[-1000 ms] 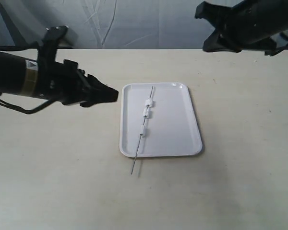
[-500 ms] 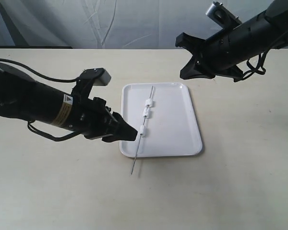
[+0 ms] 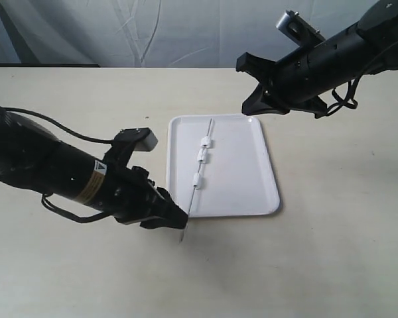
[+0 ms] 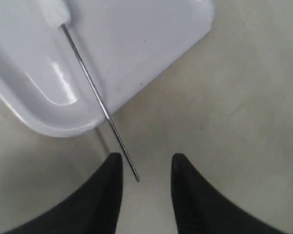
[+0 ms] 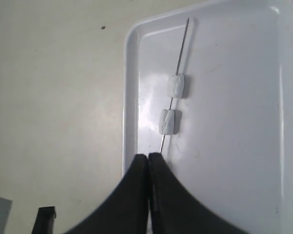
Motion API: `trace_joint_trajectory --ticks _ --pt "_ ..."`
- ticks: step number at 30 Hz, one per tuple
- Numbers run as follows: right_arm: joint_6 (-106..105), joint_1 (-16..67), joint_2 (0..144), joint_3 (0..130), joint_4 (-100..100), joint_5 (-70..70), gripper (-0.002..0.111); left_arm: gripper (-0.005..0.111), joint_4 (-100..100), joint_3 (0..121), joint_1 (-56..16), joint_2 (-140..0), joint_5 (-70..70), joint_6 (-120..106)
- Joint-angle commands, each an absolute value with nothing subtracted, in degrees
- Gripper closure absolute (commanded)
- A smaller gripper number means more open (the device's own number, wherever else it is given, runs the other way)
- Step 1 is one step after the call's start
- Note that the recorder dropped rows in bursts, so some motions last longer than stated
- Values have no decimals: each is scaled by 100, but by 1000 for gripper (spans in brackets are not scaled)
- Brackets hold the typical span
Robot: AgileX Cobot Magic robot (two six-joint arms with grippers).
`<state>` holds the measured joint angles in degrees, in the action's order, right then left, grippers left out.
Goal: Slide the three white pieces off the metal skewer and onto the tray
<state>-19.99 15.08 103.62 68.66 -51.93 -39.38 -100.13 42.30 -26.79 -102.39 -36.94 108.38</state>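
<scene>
The tip of the metal skewer (image 4: pixel 95 97) is bracketed, seemingly untouched, by the narrowly parted left tool (image 4: pixel 145 163); the right tool (image 5: pixel 148 157) is held pinched together above the tray (image 5: pixel 224 146).

Two matte black robot arms.
The left arm (image 3: pixel 40 165) carries a yellow-and-white warning label (image 3: pixel 93 179) and a thin black cable (image 3: pixel 86 138); the right arm (image 3: pixel 331 53) has a cable too.

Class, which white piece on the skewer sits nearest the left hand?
The end piece by the skewer's overhanging tip; the middle piece and far piece sit farther away.
</scene>
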Motion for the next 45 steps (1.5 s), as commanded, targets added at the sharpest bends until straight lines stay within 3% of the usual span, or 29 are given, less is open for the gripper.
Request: trace_joint_trajectory --ticks 1,45 --pt "-2104 1547 10362 6900 -5304 -3936 109 73 -9995 4218 -2761 -10520 -3751 11097" --pt "-2118 1547 10362 6900 -5303 -4038 109 75 -9692 4544 -2761 -10995 -3693 11781"
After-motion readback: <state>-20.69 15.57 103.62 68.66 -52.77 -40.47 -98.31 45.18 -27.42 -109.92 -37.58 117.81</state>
